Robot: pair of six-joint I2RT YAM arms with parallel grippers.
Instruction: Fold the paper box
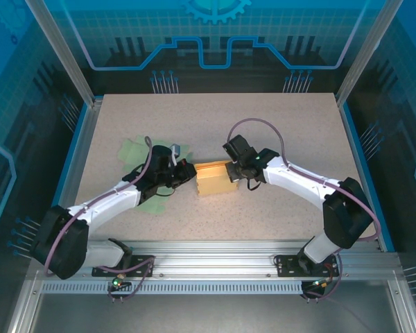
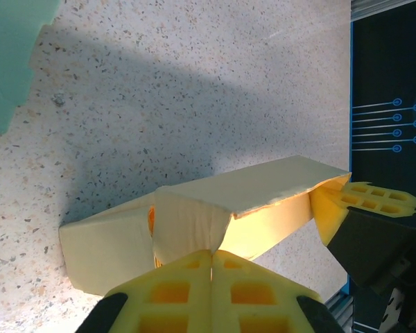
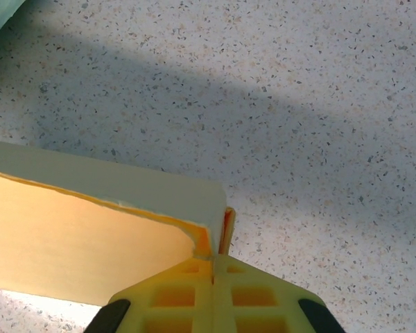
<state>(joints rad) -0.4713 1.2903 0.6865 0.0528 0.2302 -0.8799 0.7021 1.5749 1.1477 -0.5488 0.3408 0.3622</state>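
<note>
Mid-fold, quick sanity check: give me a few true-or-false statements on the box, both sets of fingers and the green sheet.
The pale yellow paper box lies completely flat. False: its walls stand up.
The left fingers are shut at one end of the box. True.
The right fingers hang wide open above the box. False: they are shut at its corner.
The green paper sheet lies apart from the box. True.

I see the box (image 1: 216, 179) cream outside, orange-yellow inside. The table (image 1: 284, 125) is beige with dark speckles. At its 10 o'clock is a mint-green sheet (image 1: 133, 149). Fingers (image 2: 166, 298) are yellow, waffle-gridded. Arms (image 1: 301, 182) are white with black joints; walls (image 1: 28, 104) blue, lined lighter blue.
</note>
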